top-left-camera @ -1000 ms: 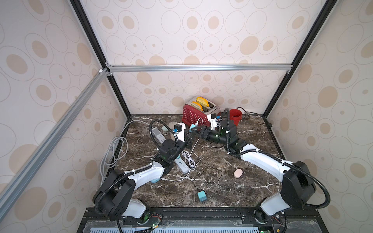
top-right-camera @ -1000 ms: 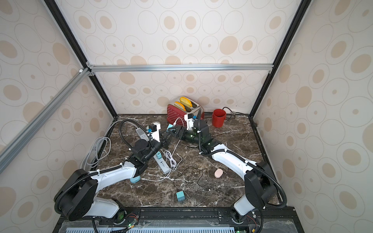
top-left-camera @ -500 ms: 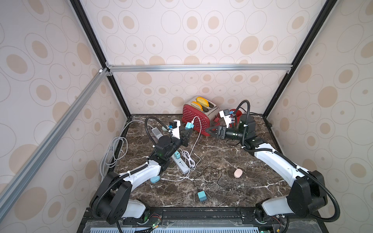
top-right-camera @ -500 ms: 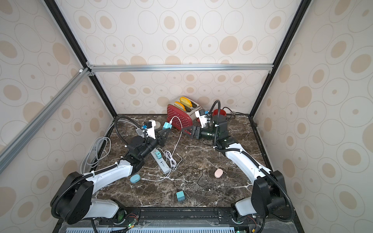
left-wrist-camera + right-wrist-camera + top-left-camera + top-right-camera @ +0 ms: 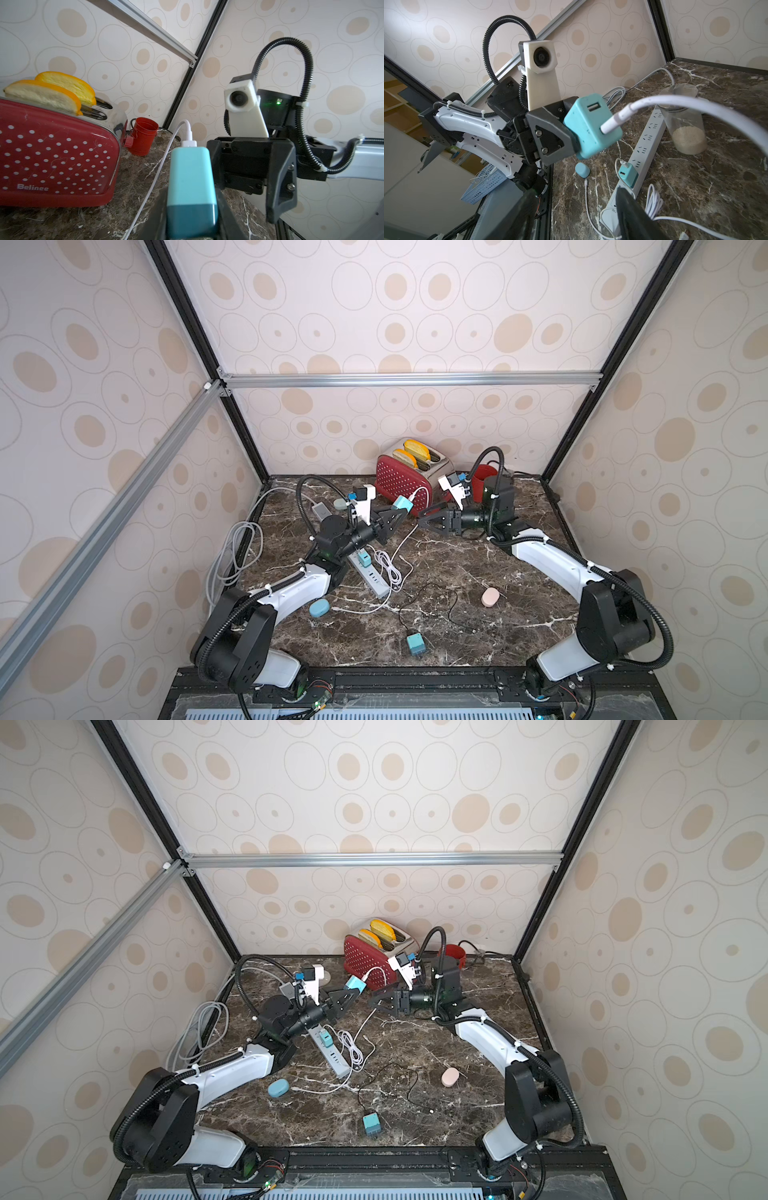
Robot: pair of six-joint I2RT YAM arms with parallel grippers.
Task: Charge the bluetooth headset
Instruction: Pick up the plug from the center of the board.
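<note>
Though half-hidden, teal charger (image 5: pixel 191 176) clenched in left claw (image 5: pixel 394 515) — right claw (image 5: pixel 421 521) agape, empty.

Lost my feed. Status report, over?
Left gripper shut on teal charger, white cable plugged in, lifted. Right gripper open, empty, facing it. Pink case on table, unconnected. Charger between grippers.

Dark veined stone is seen on the tabletop (image 5: pixel 478 564), polished and faintly reflective. At twelve o'clock, the toaster (image 5: pixel 58 158) is finished in glossy red, lightly scratched, beneath chromed metal. The teal adapter (image 5: pixel 190 178) is moulded in smooth matt plastic; its white cable (image 5: pixel 675 101) is sheathed smooth.
</note>
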